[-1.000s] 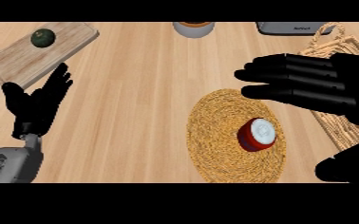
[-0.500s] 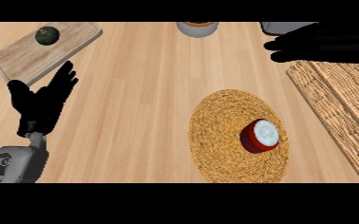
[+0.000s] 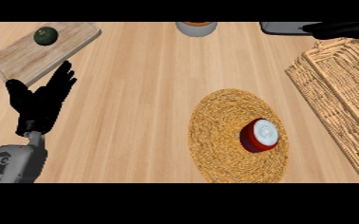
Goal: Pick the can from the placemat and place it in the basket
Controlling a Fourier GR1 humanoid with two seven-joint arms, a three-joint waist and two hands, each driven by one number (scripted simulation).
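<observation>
Under both hands spreads the pale wooden bench (image 3: 147, 90), its planks running away from the robot. At the view's right edge, below the right hand (image 3: 335, 29), sits the light woven wicker basket (image 3: 329, 85), tilted in the view and cut off by the frame. That right hand shows only as a dark shape at the upper right corner, lying across a flat grey object (image 3: 284, 27); whether its fingers are open or curled cannot be told. Well below it and to its left lies the round straw-coloured woven placemat (image 3: 224, 123), just beside the basket's near wall. Just above the left hand's fingers (image 3: 61, 78) rests the rectangular light wooden cutting board (image 3: 67, 40), set at an angle in the upper left corner. The left hand (image 3: 38, 105) itself stands at the view's left edge, open, its fingers straight and pointing up, holding nothing, with the grey forearm (image 3: 17, 163) beneath it. Far from both hands, the red can with the white top (image 3: 259, 135) stands on the right part of the placemat, untouched. At the top edge, between the two hands, sits a grey round bowl with an orange inside (image 3: 196, 27), partly cut off. On the cutting board lies a small dark green round fruit (image 3: 45, 34).
</observation>
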